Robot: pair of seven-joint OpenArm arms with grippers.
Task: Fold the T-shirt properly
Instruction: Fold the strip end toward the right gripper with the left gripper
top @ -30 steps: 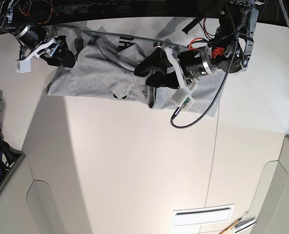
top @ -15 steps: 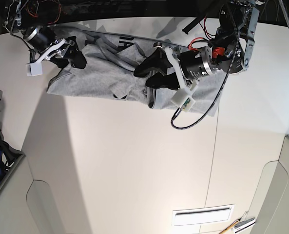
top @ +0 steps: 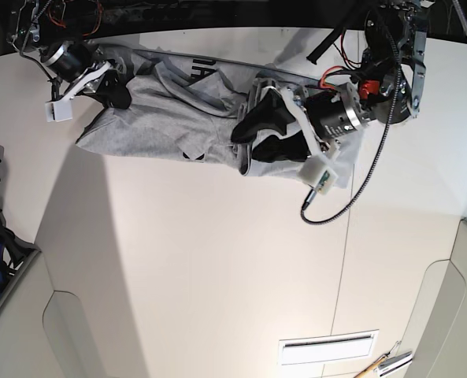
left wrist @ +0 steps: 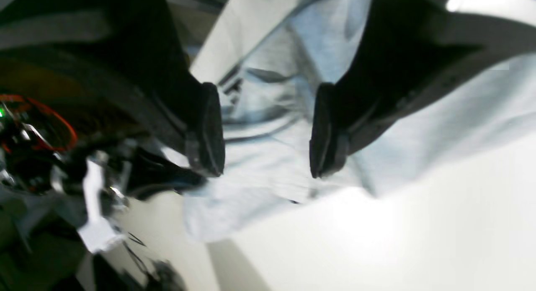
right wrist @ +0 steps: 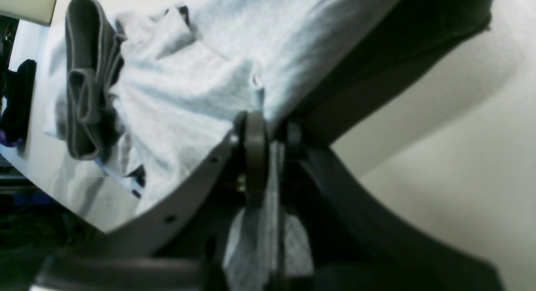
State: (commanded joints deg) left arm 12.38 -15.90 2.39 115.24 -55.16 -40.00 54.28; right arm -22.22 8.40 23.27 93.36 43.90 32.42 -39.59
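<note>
— Where's the T-shirt (top: 170, 118)?
— Crumpled at the tabletop's (top: 217, 260) far edge.
— And the grippers?
— Right gripper (right wrist: 268, 136) pinches a fold; left gripper (left wrist: 266, 132) is spread above the cloth.

I'm seeing open table (top: 217, 276) from 4 to 8 o'clock; the T-shirt (top: 170, 118) is crowding 12 o'clock.

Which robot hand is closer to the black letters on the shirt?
Left. The left gripper hovers open just beside the black letters, while the right gripper pinches the T-shirt at its far end.
</note>
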